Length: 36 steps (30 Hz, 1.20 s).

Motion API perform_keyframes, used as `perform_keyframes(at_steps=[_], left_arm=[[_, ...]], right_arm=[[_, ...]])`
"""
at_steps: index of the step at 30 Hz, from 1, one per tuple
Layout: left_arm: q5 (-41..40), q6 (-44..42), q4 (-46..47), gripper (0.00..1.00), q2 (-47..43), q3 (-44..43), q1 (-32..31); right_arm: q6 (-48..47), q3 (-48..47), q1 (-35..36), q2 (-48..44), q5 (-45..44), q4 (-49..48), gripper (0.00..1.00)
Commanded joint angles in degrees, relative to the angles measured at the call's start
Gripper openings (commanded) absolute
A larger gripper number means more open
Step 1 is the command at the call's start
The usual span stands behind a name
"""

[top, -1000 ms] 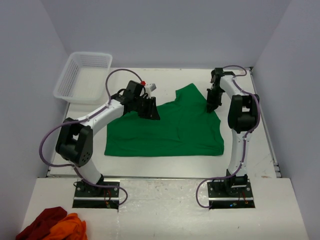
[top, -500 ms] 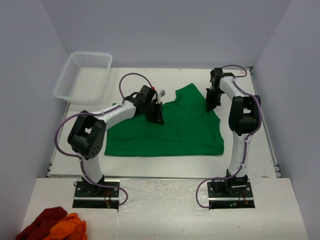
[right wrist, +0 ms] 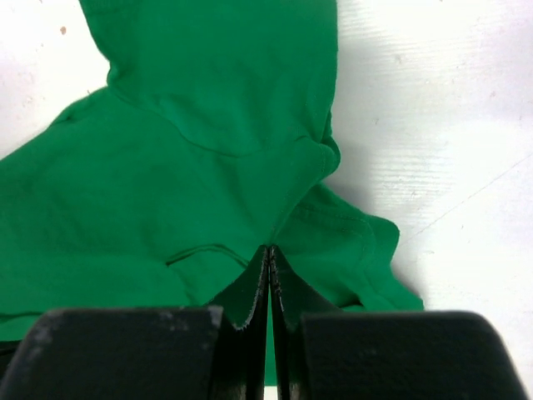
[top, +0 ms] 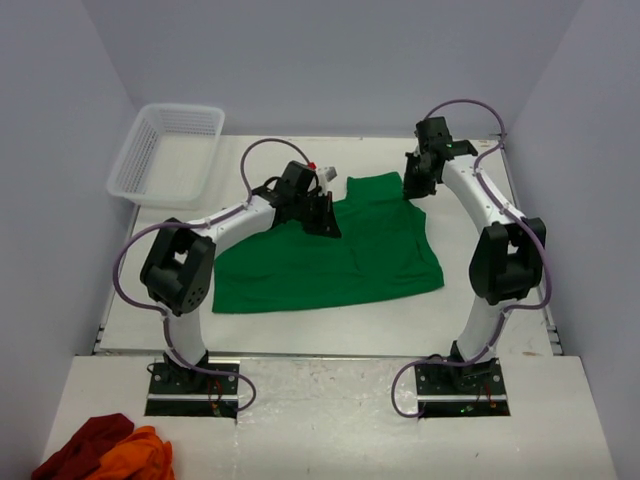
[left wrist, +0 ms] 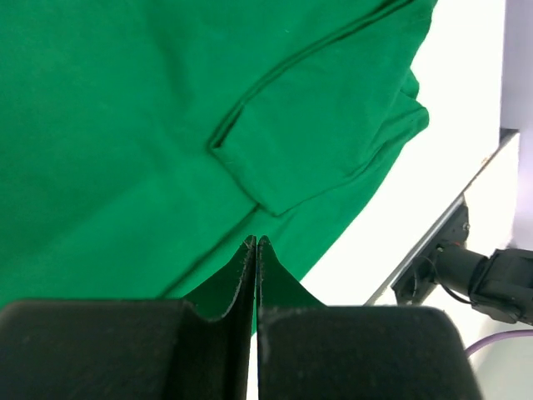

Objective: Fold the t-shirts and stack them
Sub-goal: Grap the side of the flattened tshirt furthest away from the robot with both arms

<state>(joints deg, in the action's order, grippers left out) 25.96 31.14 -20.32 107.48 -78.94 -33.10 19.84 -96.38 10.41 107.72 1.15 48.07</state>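
A green t-shirt lies spread on the white table, bunched along its far edge. My left gripper hovers over the middle of the shirt, jaws shut above the cloth. In the left wrist view the closed gripper is above the green t-shirt. My right gripper is at the far right corner. In the right wrist view that shut gripper pinches the green t-shirt, and the fabric tents up toward the tips.
A white mesh basket stands at the table's far left corner. A red and orange heap of clothes lies on the near shelf at bottom left. The arm bases are at the near edge.
Only the right gripper has closed on the shirt. The left one moved to the right over the middle of the shirt, the right one moved back and left. The shirt's far edge and right side have drawn inward.
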Motion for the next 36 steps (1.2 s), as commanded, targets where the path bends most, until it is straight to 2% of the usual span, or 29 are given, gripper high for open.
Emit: perform_keyframes(at_steps=[1,6,7,9,12,13,16,19,23,28,36], left_arm=[[4.4,2.9,5.8,0.0,-2.0,3.5,-0.6],[2.0,1.5,5.6,0.0,-5.6,8.1,-1.3],[-0.4,1.1,4.9,0.0,-6.2,9.4,-1.3],[-4.9,0.7,1.3,0.06,-8.4,10.2,-1.3],[-15.9,0.2,-3.2,0.13,-13.0,12.5,-1.2],[-21.9,0.7,-4.5,0.14,-14.1,13.4,-1.1],[-27.4,1.4,-8.0,0.15,-18.3,17.1,0.1],[-24.8,2.1,-7.6,0.1,-22.5,22.7,3.7],[-20.0,1.7,-4.1,0.08,-27.4,29.7,8.7],[-18.7,0.9,-3.3,0.08,-26.2,30.5,10.1],[-16.1,2.9,-2.2,0.08,-25.3,30.0,10.1]], right_arm=[[1.3,1.6,1.5,-3.4,-2.6,-1.2,0.0],[2.3,7.3,2.8,-8.2,-1.5,-3.4,0.0],[2.7,8.2,3.3,-9.9,-1.5,-3.7,0.0],[2.9,10.2,5.3,-11.1,-1.5,-4.1,0.0],[3.7,11.6,9.3,-11.6,-2.0,-3.8,0.0],[4.2,12.3,10.4,-11.7,-2.3,-4.1,0.0],[5.9,14.0,13.7,-10.7,-1.9,-5.6,0.0],[7.0,15.3,16.9,-8.4,-2.1,-6.6,0.0],[7.9,17.4,19.7,-5.8,-3.1,-7.9,0.0],[8.1,18.6,20.8,-6.1,-7.1,-8.9,0.0],[7.8,14.4,20.1,-4.8,-13.5,-4.6,0.0]])
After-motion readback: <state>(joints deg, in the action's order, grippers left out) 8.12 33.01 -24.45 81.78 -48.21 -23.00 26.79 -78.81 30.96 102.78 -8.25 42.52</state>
